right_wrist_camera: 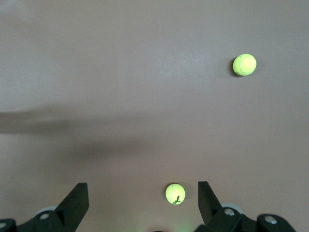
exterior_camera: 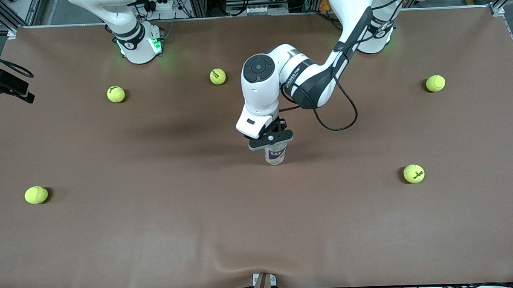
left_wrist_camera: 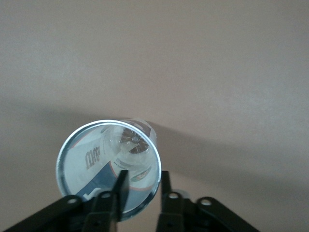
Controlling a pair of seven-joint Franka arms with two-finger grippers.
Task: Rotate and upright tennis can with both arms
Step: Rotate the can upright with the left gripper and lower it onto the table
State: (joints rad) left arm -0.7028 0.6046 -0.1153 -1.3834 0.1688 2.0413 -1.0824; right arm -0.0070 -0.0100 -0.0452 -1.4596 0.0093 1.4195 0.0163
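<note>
Nearest the front camera, two tennis balls lie on the brown worktop (exterior_camera: 259, 229), one toward the right arm's end (exterior_camera: 36, 194) and one toward the left arm's end (exterior_camera: 413, 173).

A little farther from the camera, at mid-worktop, you have the tennis can (exterior_camera: 275, 155) standing upright on its base, open silvery rim up. The left end effector (exterior_camera: 270, 139) is directly over it. From the left wrist view, its fingers (left_wrist_camera: 119, 193) straddle one side of the rim, one inside the wall and one outside, with a gap between them. They have let go of the wall.

Three more balls lie farther from the camera.

The right end effector (right_wrist_camera: 143, 205) shows in its own wrist view and at the left edge of the front view, fingers spread wide and holding nothing, over bare worktop; that arm waits.

Judged from this, the rotating and uprighting look done. What remains is for you to lift the left arm clear without tipping the light, empty can.
</note>
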